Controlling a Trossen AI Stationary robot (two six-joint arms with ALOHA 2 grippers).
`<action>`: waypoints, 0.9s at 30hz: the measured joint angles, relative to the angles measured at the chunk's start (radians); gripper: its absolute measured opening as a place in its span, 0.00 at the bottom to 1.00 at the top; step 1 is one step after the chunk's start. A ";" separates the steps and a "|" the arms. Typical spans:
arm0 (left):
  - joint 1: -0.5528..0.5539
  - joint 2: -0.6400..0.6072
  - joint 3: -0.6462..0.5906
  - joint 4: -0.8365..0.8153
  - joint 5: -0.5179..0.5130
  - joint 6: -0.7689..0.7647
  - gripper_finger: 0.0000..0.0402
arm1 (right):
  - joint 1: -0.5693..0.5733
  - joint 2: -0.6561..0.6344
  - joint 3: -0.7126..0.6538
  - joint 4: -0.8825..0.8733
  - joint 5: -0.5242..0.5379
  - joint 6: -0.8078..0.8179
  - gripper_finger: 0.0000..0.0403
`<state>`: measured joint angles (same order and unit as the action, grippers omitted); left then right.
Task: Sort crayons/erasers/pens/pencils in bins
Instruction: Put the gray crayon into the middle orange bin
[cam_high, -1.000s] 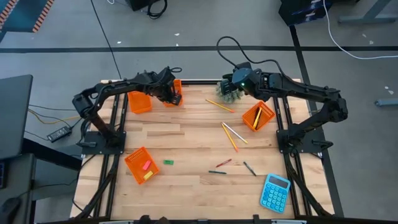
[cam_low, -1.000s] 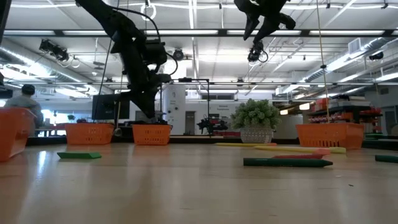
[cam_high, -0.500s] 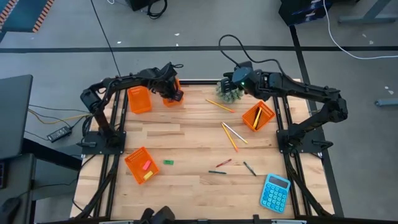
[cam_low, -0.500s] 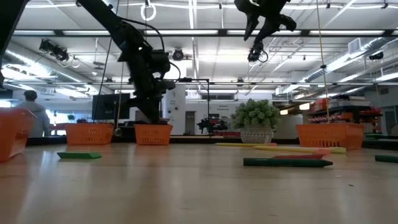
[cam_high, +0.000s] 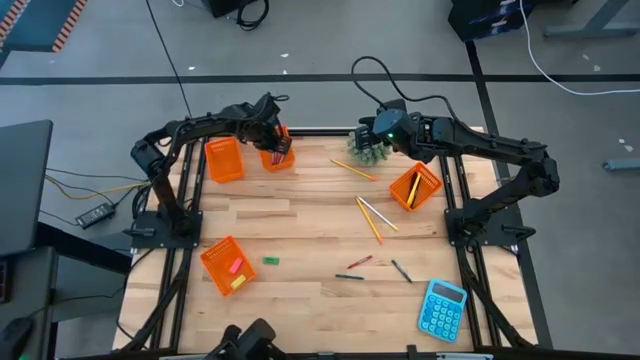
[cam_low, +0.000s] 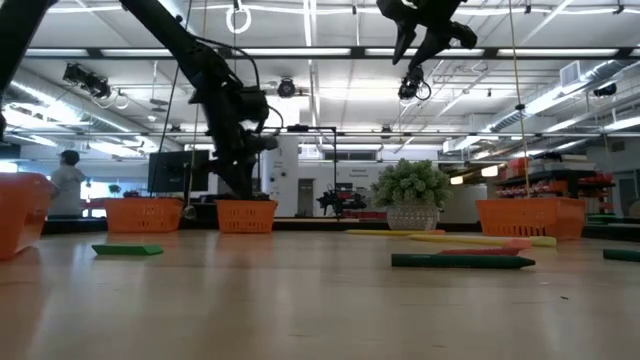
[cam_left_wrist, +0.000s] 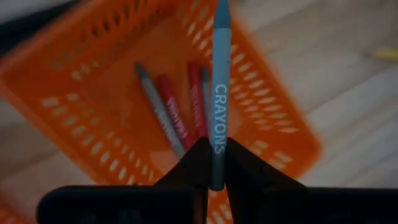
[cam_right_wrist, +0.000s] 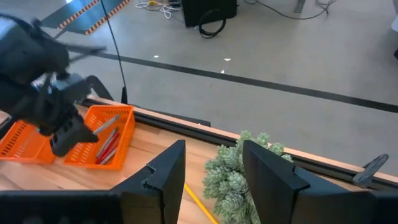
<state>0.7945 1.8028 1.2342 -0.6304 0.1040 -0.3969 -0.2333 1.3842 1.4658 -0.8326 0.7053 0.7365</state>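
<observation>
The lower end of the blue crayon I am pinching shows in front of my own fingers, and its tip is running off the edge. The bin beneath is blurring.

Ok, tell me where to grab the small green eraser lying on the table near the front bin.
Take the green eraser at its middle, across its narrow width, coming straight down from above. It lies flat on the table, longer one way than the other, with bare wood all round and the bin standing apart from it.
</observation>
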 joint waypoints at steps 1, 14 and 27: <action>0.000 0.016 -0.001 -0.008 0.002 0.000 0.11 | 0.000 0.000 0.000 0.000 0.003 0.000 0.41; -0.027 0.093 -0.001 0.012 0.067 0.024 0.10 | 0.000 0.000 0.000 -0.028 -0.026 0.062 0.41; -0.024 0.096 -0.001 0.035 0.058 0.027 0.24 | 0.000 0.000 0.000 -0.035 -0.029 0.068 0.41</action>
<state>0.7708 1.8984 1.2331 -0.5950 0.1619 -0.3702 -0.2329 1.3840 1.4654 -0.8675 0.6762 0.8043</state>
